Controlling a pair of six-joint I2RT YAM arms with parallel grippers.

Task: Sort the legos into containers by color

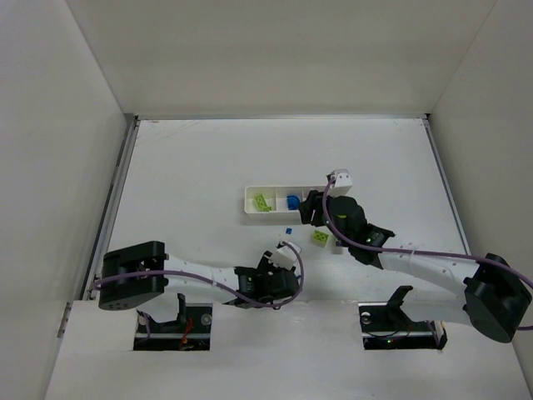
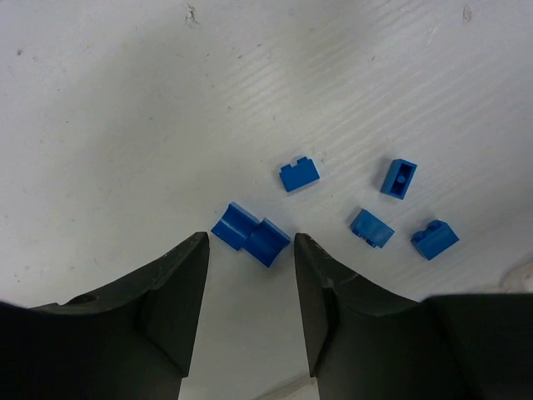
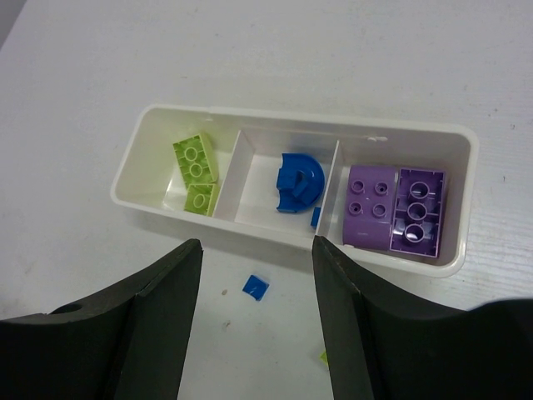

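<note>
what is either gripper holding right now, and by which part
Nothing. The left gripper is open, with two blue legos lying loose at its tips, not clamped. The right gripper is open and empty above the tray.

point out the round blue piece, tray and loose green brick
round blue piece (image 3: 298,182): right wrist view, curved top
tray (image 3: 461,200): right wrist view, right end wall
loose green brick (image 1: 320,237): top view, top face

Right claw (image 3: 256,243) spread near tray (image 3: 291,119); blue bit (image 3: 256,287) outside.
</note>
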